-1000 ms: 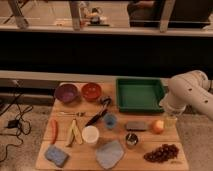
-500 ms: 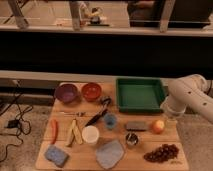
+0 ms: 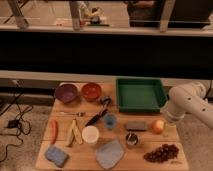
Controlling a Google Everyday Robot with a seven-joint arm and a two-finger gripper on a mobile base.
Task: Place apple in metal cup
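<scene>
Camera view — my gripper (image 3: 173, 118) hangs jaws apart just beside the apple (image 3: 158, 126) — metal cup (image 3: 131, 139) near, empty.

Three cups: metal cup (image 3: 131, 139), white cup (image 3: 90, 134), blue cup (image 3: 110, 120); two bowls: purple bowl (image 3: 66, 93), red bowl (image 3: 91, 91); one apple (image 3: 158, 126); one tray (image 3: 141, 107)

Noted: orange-yellow apple (image 3: 158, 126), silver-grey metal cup (image 3: 131, 139), green tray (image 3: 140, 95), purple bowl (image 3: 66, 93), red bowl (image 3: 91, 91), white cup (image 3: 90, 135), dark red grapes (image 3: 161, 153); white gripper (image 3: 173, 118) just right of apple.
</scene>
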